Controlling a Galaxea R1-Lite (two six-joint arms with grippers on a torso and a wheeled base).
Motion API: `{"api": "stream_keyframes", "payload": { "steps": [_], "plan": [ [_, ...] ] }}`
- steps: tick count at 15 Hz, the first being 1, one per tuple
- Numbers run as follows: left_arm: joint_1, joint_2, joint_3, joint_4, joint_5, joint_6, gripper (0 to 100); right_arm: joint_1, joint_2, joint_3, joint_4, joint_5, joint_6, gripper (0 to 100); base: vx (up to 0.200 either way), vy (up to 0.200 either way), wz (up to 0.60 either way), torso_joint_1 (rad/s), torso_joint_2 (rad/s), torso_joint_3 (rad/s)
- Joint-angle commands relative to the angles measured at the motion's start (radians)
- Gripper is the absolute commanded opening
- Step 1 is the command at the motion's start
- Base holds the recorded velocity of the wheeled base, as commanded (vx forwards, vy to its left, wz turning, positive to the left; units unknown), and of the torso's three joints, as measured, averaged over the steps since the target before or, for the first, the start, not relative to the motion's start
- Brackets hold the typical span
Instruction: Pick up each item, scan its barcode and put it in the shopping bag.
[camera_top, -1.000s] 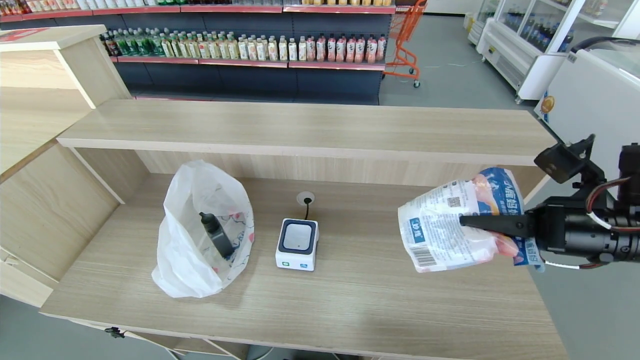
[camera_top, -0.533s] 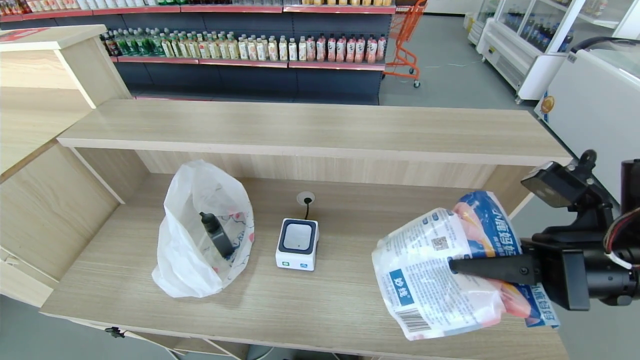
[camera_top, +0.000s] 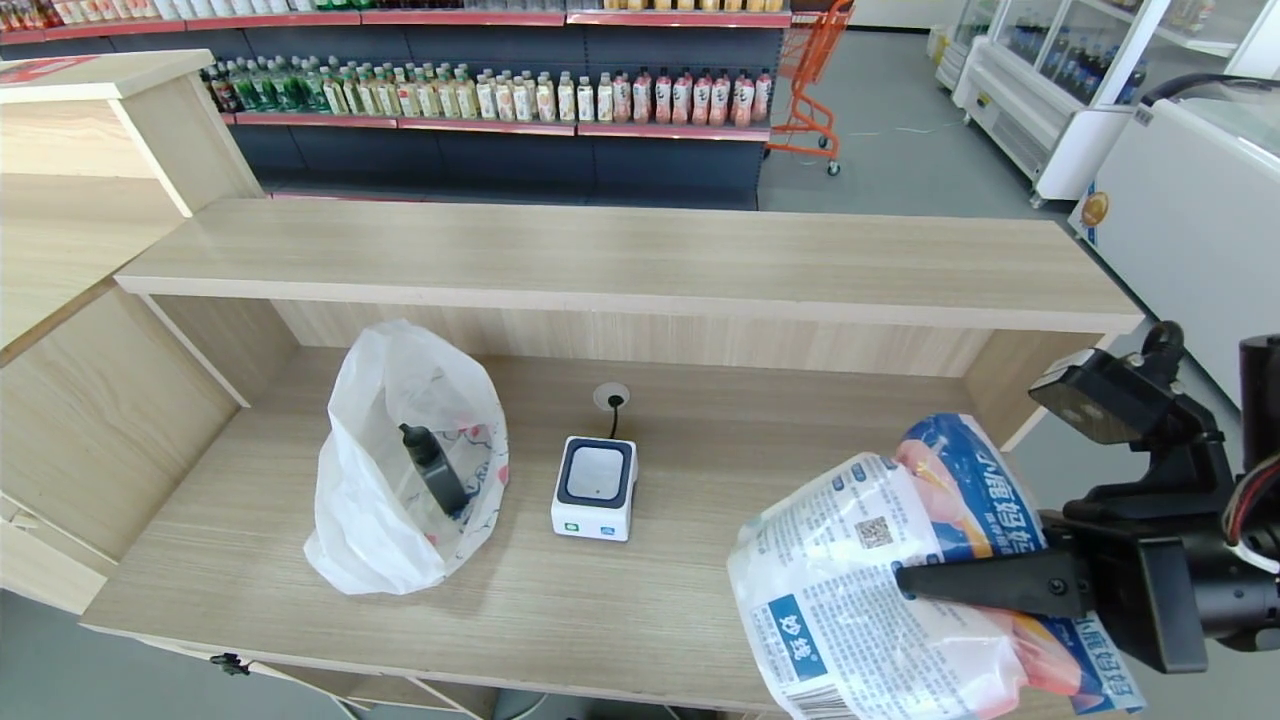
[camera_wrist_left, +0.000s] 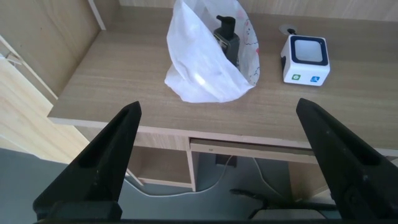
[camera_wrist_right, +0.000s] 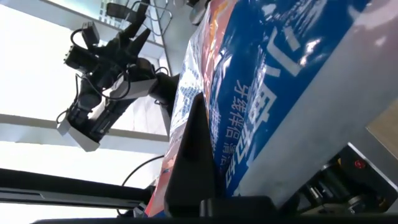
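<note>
The right gripper (camera_top: 903, 583) is clamping the packet (camera_top: 850, 560) between its closed black fingers, pinching it at mid-height from the right side. The packet, a soft white, blue and pink pouch, is hanging in the air over the near right corner of the counter (camera_top: 640, 610), touching nothing but the gripper. Its white printed side is facing up toward the head camera, and its lower end is running off the bottom edge of that view. In the right wrist view the packet's blue side (camera_wrist_right: 280, 93) is pressing against one dark finger. The scanner (camera_top: 594, 488) is sitting mid-counter, well apart from the packet, window up. Left of it the shopping bag (camera_top: 385, 480) is standing open with a dark pump bottle (camera_top: 432, 470) leaning inside. The left gripper (camera_wrist_left: 217, 109) is hovering out in front of the counter's near edge, jaws spread wide and gripping nothing.
</note>
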Motion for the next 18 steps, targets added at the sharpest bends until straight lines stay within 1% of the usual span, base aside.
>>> {"api": "stream_keyframes", "payload": {
  "steps": [1,10,18],
  "plan": [
    [0.001,0.000,0.000,0.000,0.000,0.000,100,0.007,0.007,0.006,-0.001,-0.007,0.000,0,0.000,0.000,0.00,0.000,0.00,0.000],
    [-0.001,0.000,0.000,0.000,0.000,0.000,100,0.016,0.009,0.015,-0.001,-0.034,-0.007,0,0.000,0.000,0.00,0.000,0.00,0.000],
    [-0.001,0.000,0.000,0.000,0.000,0.000,100,0.016,0.007,0.015,-0.004,-0.034,-0.024,0,0.000,0.000,0.00,0.000,0.00,0.000]
  ]
}}
